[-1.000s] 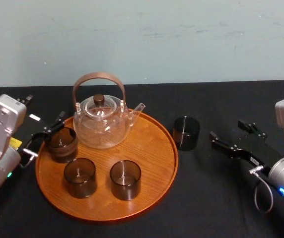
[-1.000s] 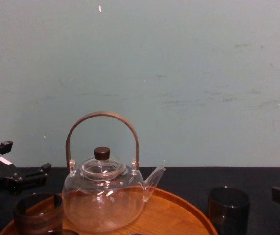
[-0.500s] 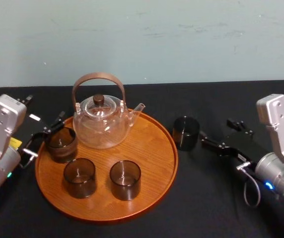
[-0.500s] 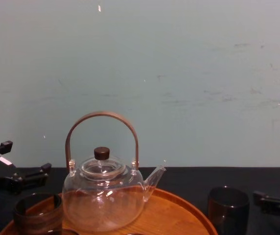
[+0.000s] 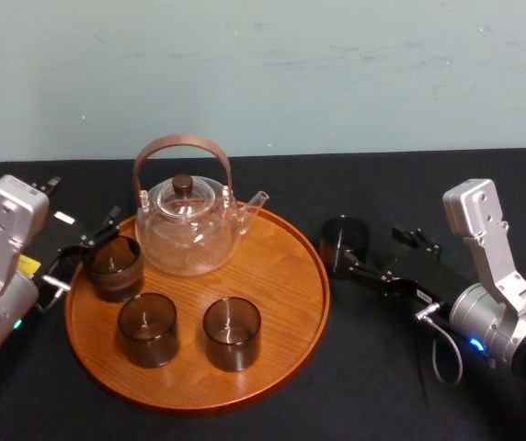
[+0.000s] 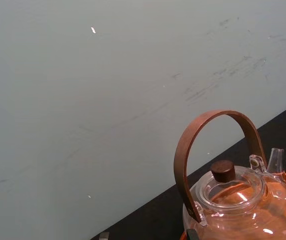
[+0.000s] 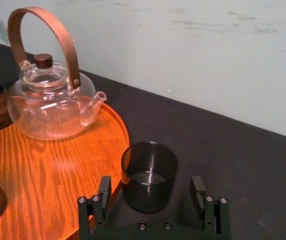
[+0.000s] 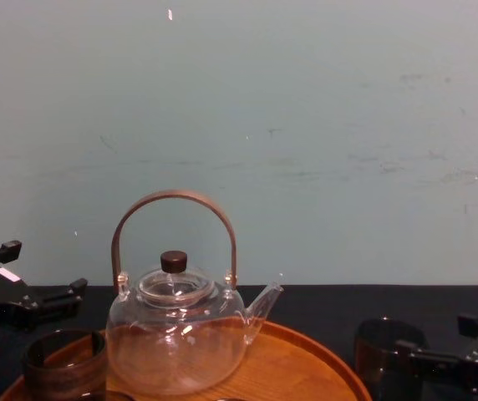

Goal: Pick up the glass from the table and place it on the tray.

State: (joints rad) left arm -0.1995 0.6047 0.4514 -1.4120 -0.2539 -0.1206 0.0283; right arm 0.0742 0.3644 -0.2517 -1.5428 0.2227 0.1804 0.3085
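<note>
A dark smoked glass (image 5: 344,243) stands on the black table just right of the round wooden tray (image 5: 281,303). My right gripper (image 5: 378,254) has come close to it from the right. In the right wrist view the glass (image 7: 149,172) appears between the spread fingers (image 7: 104,190), with a gap on each side, so the gripper (image 7: 151,189) is open. The chest view shows the same glass (image 8: 383,351) low on the right, with the gripper (image 8: 444,341) beside it. My left gripper (image 5: 84,250) rests open at the tray's left edge, next to one glass there.
The tray carries a clear glass teapot (image 5: 188,230) with a brown handle at the back and three dark glasses (image 5: 148,328) on its left and front. Bare tray surface lies on its right half. A pale wall stands behind the table.
My right arm has moved left across the table, and its open fingers now are close to the glass. The left arm, tray and teapot have stayed put.
</note>
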